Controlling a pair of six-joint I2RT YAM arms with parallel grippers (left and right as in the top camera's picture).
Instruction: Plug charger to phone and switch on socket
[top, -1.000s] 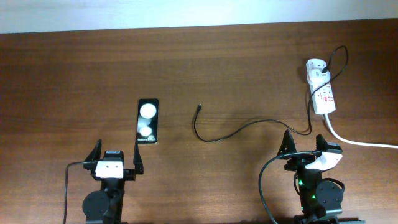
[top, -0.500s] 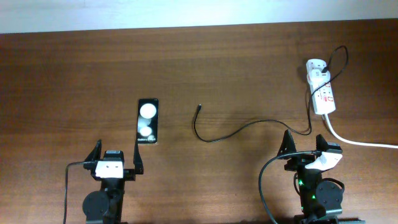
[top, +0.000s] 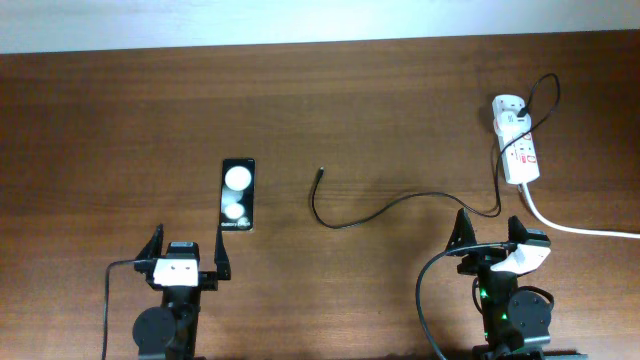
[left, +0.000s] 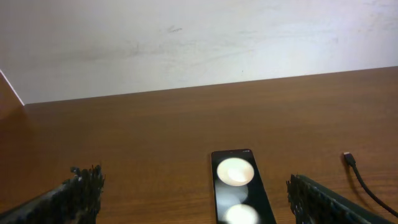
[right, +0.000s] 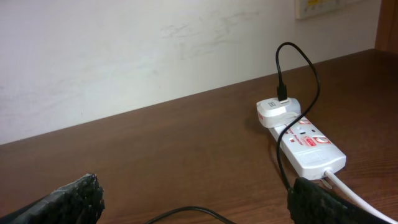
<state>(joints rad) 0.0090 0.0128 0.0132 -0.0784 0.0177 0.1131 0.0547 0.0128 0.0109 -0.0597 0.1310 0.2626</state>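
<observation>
- The left gripper (top: 188, 246) sits at the near edge of the table (top: 400, 100), its jaws spread wide with nothing between them.
- The phone (top: 238, 194) lies flat on the wood, long side pointing away from the robot. Its near end is just beyond the left gripper's right-hand finger, not touching it. Two round white reflections show on its glossy face.
- The charger (top: 360, 222) lies loose across the middle. Its connector tip (top: 320, 172) rests on the table well right of the phone, and the cable curves rightward to the socket.
- The right gripper (top: 490, 226) has its jaws wide apart and empty, and the cable passes just beyond its fingertips.
- The socket (top: 518, 150) lies at the far right with a white adapter (right: 277, 112) plugged into its far end. A thick white cord (top: 580, 230) leaves its near end.
</observation>
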